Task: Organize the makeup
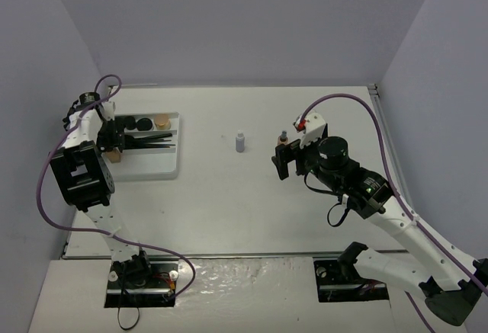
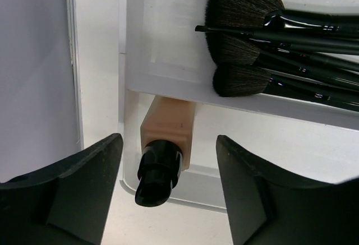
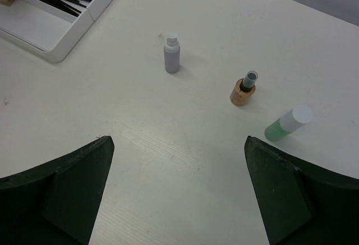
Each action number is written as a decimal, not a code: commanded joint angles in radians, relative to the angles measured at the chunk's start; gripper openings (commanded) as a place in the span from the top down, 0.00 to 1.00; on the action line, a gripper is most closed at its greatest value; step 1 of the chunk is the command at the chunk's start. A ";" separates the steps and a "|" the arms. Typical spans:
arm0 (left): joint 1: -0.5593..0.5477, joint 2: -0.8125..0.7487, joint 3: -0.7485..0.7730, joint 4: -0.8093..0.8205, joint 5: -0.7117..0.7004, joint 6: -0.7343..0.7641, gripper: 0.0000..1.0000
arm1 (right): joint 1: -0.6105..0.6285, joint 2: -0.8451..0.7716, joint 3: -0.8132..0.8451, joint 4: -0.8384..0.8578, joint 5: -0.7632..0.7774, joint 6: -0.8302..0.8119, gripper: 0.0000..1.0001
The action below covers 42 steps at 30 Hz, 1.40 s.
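Beige square bottle, glossy black cap, standing in white tray | left gripper released | right gripper released

Ahead of the right gripper, whose fingers are spread wide, lies bare white tabletop. Beyond it three obstacles stand well apart: a small grey bottle with a white cap at 12 o'clock, a tan bottle with a black pump at 1, and a green bottle with a white cap at 2. A white ridged rectangular tray blocks 10 o'clock.

The left gripper straddles a beige square bottle with a black cap. Black bristled brushes crowd 1 o'clock, and a pale lilac wall closes off 9 o'clock.
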 commanded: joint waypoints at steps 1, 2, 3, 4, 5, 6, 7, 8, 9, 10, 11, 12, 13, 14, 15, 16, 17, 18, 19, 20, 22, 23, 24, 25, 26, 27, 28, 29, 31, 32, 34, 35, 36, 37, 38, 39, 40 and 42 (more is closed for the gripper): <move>0.009 -0.068 0.079 -0.022 0.018 -0.008 0.26 | -0.005 0.013 0.061 0.052 -0.008 0.009 0.00; 0.007 -0.081 0.089 -0.030 0.029 -0.016 0.23 | -0.004 0.014 0.063 0.052 -0.009 0.009 0.00; 0.003 -0.098 0.102 -0.034 0.043 -0.028 0.19 | -0.004 0.016 0.065 0.052 -0.008 0.009 0.00; -0.001 -0.119 0.114 -0.035 0.059 -0.039 0.16 | -0.004 0.018 0.067 0.054 -0.009 0.008 0.00; -0.008 -0.150 0.133 -0.039 0.075 -0.049 0.13 | -0.005 0.021 0.070 0.053 -0.009 0.006 0.00; -0.017 -0.176 0.150 -0.043 0.091 -0.062 0.11 | -0.006 0.023 0.073 0.052 -0.009 0.005 0.00; -0.031 -0.195 0.165 -0.048 0.104 -0.076 0.09 | -0.005 0.024 0.075 0.052 -0.008 0.004 0.00; -0.056 -0.210 0.178 -0.053 0.118 -0.083 0.07 | -0.005 0.023 0.076 0.054 -0.006 0.004 0.00; -0.083 -0.224 0.191 -0.057 0.133 -0.087 0.05 | -0.006 0.022 0.076 0.055 -0.005 0.004 0.00; -0.121 -0.243 0.200 -0.058 0.140 -0.107 0.04 | -0.006 0.020 0.075 0.058 -0.003 0.004 0.00; -0.157 -0.262 0.205 -0.053 0.144 -0.121 0.03 | -0.006 0.018 0.073 0.061 -0.001 0.004 0.00; -0.191 -0.281 0.206 -0.041 0.145 -0.127 0.03 | -0.006 0.014 0.071 0.062 0.002 0.005 0.00; -0.231 -0.296 0.207 -0.032 0.152 -0.134 0.03 | -0.006 0.009 0.067 0.065 0.003 0.007 0.00; -0.278 -0.305 0.210 -0.025 0.169 -0.143 0.03 | -0.005 0.003 0.060 0.070 0.005 0.010 0.00; -0.326 -0.311 0.213 -0.018 0.182 -0.152 0.03 | -0.004 -0.003 0.054 0.075 0.007 0.013 0.00; -0.374 -0.311 0.219 -0.012 0.189 -0.161 0.03 | -0.004 -0.009 0.047 0.079 0.011 0.015 0.00; -0.428 -0.306 0.228 -0.008 0.197 -0.166 0.03 | -0.004 -0.015 0.042 0.082 0.015 0.017 0.00; -0.491 -0.296 0.239 -0.006 0.204 -0.166 0.03 | -0.004 -0.021 0.038 0.083 0.017 0.018 0.00; -0.529 -0.277 0.259 -0.009 0.208 -0.162 0.03 | -0.004 -0.031 0.033 0.083 0.021 0.020 0.00; -0.557 -0.264 0.274 -0.015 0.209 -0.158 0.03 | -0.004 -0.040 0.030 0.083 0.024 0.020 0.00; -0.639 -0.214 0.332 -0.038 0.199 -0.152 0.03 | -0.004 -0.063 0.018 0.083 0.030 0.027 0.00; -0.660 -0.182 0.370 -0.053 0.199 -0.149 0.03 | -0.004 -0.075 0.008 0.083 0.030 0.033 0.00; -0.675 -0.151 0.406 -0.069 0.200 -0.147 0.03 | -0.004 -0.086 -0.002 0.083 0.031 0.038 0.00; -0.695 -0.128 0.432 -0.079 0.201 -0.147 0.03 | -0.004 -0.093 -0.009 0.082 0.031 0.044 0.00; -0.718 -0.104 0.457 -0.086 0.203 -0.147 0.03 | -0.003 -0.101 -0.014 0.082 0.031 0.048 0.00; -0.740 -0.074 0.486 -0.092 0.205 -0.144 0.03 | -0.003 -0.111 -0.020 0.082 0.031 0.050 0.00; -0.754 -0.052 0.499 -0.087 0.202 -0.142 0.03 | -0.003 -0.119 -0.023 0.082 0.034 0.054 0.00; -0.768 -0.030 0.512 -0.081 0.199 -0.140 0.03 | -0.003 -0.128 -0.027 0.082 0.037 0.057 0.00; -0.796 0.009 0.532 -0.077 0.209 -0.148 0.03 | -0.004 -0.134 -0.032 0.082 0.041 0.058 0.00; -0.808 0.030 0.542 -0.075 0.212 -0.152 0.03 | -0.004 -0.136 -0.034 0.082 0.043 0.060 0.00; -0.824 0.082 0.554 -0.072 0.212 -0.158 0.04 | -0.003 -0.139 -0.035 0.080 0.043 0.062 0.00; -0.830 0.096 0.557 -0.069 0.211 -0.158 0.04 | -0.003 -0.140 -0.036 0.081 0.043 0.063 0.00; -0.836 0.112 0.559 -0.064 0.209 -0.161 0.04 | -0.002 -0.142 -0.038 0.082 0.042 0.066 0.00; -0.841 0.128 0.561 -0.059 0.207 -0.164 0.05 | -0.002 -0.143 -0.039 0.082 0.042 0.069 0.00; -0.847 0.144 0.563 -0.054 0.204 -0.167 0.05 | -0.001 -0.145 -0.041 0.082 0.041 0.072 0.00; -0.851 0.156 0.562 -0.047 0.203 -0.169 0.06 | -0.001 -0.147 -0.044 0.082 0.041 0.075 0.00; -0.854 0.167 0.562 -0.041 0.200 -0.171 0.08 | -0.001 -0.149 -0.045 0.081 0.042 0.077 0.00; -0.858 0.188 0.564 -0.034 0.192 -0.174 0.11 | -0.001 -0.154 -0.045 0.077 0.045 0.079 0.00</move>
